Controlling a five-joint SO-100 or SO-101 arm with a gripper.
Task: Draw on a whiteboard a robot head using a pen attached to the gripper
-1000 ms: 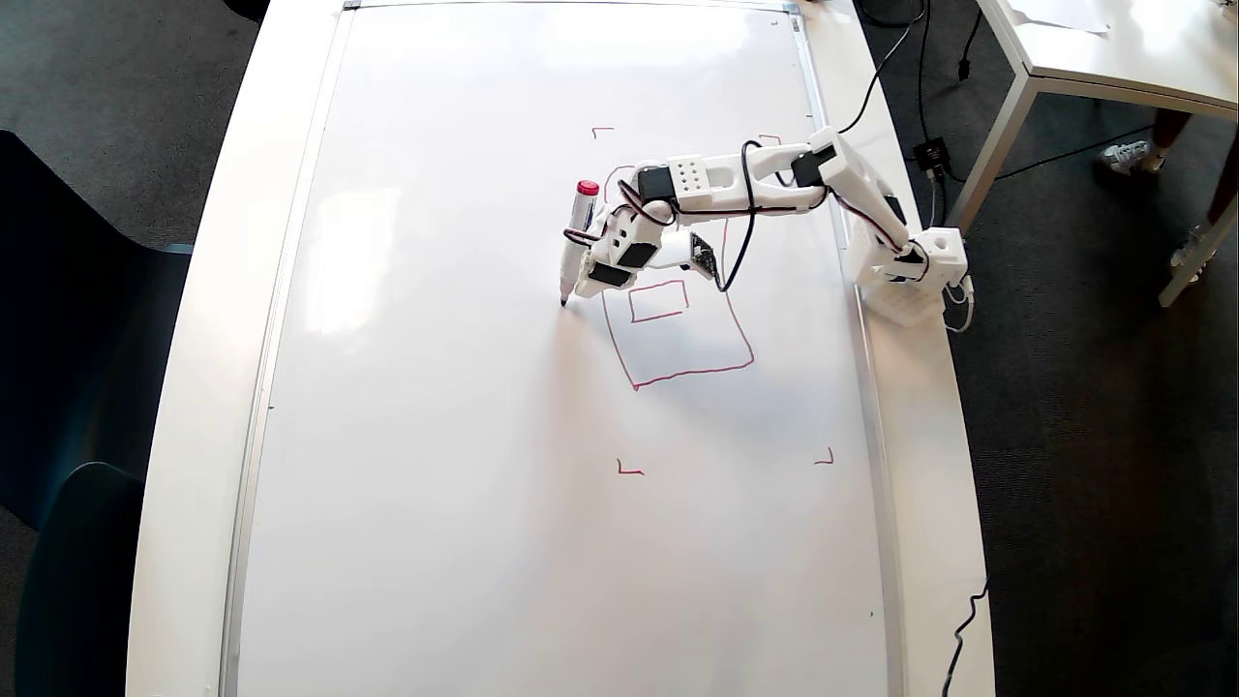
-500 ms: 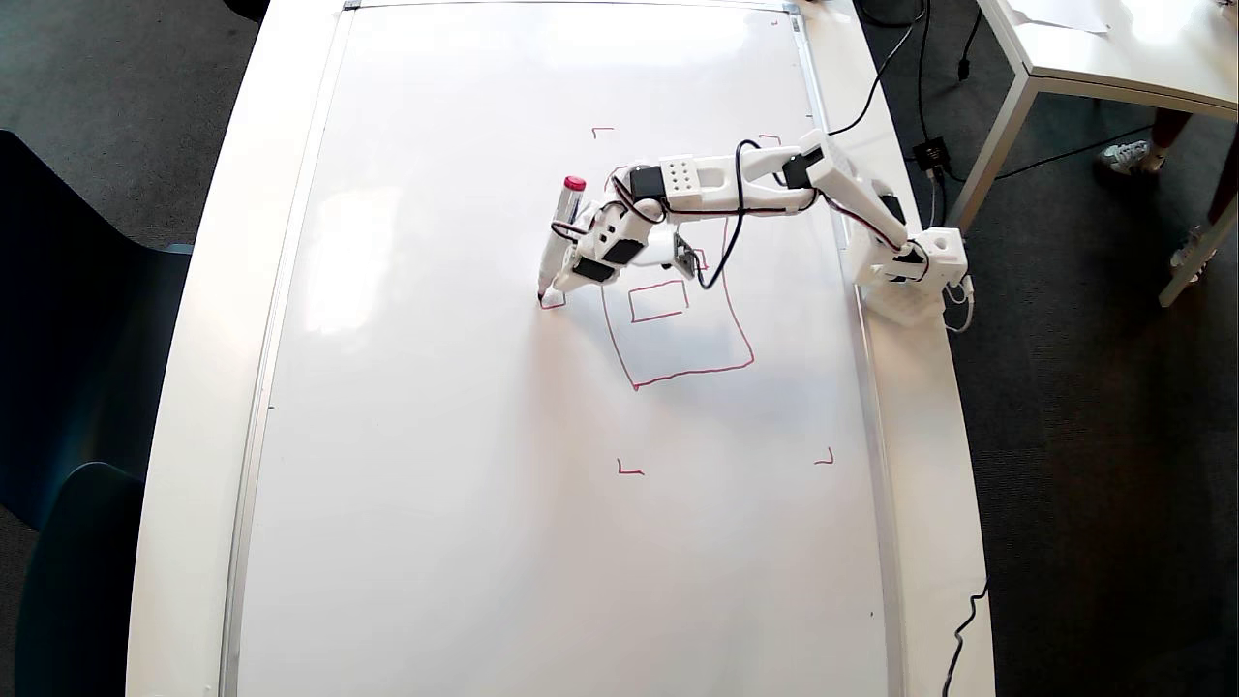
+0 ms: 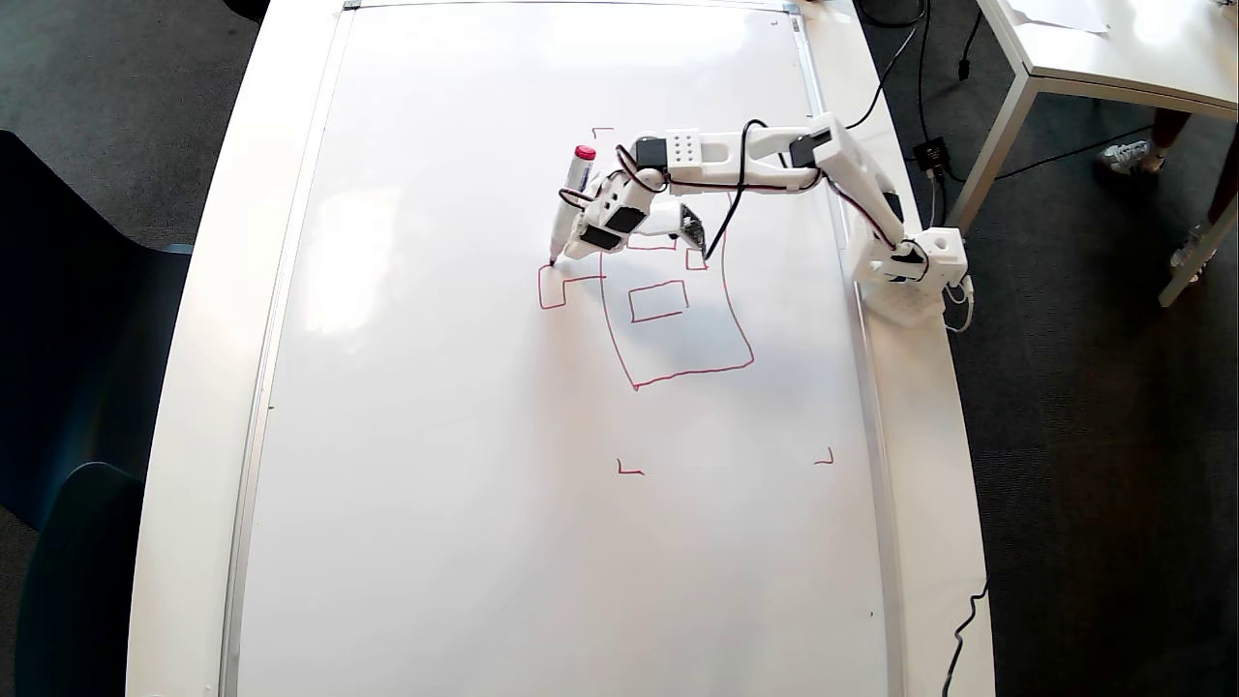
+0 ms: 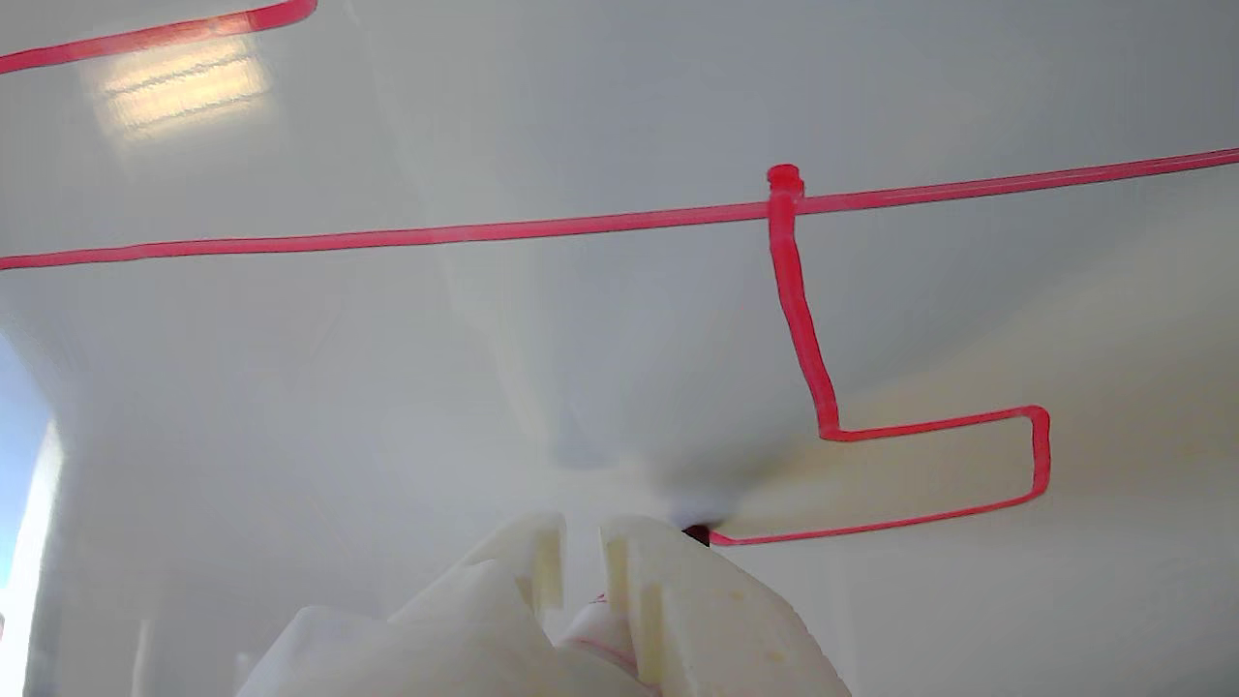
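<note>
The whiteboard [image 3: 436, 436] fills the table top. The red robot head [image 3: 692, 372] is drawn at its middle, with an inner rectangle [image 3: 658, 300] and a stalked side box [image 3: 552, 290] on the left. My gripper [image 3: 578, 247] is shut on the pen [image 3: 571, 203], whose red cap points up. The pen's dark tip touches the board at the side box's upper left corner. In the wrist view my gripper [image 4: 581, 547] shows at the bottom edge. There the pen tip [image 4: 695, 532] sits at the end of the side box line [image 4: 1041, 455] on the whiteboard [image 4: 387, 387].
The arm's base [image 3: 920, 266] stands on the white table rim at the right. Red corner marks [image 3: 629, 471] lie below the drawing. A separate white table [image 3: 1094, 48], cables and a person's feet [image 3: 1123, 153] are at top right. Dark chairs [image 3: 58, 387] stand at the left.
</note>
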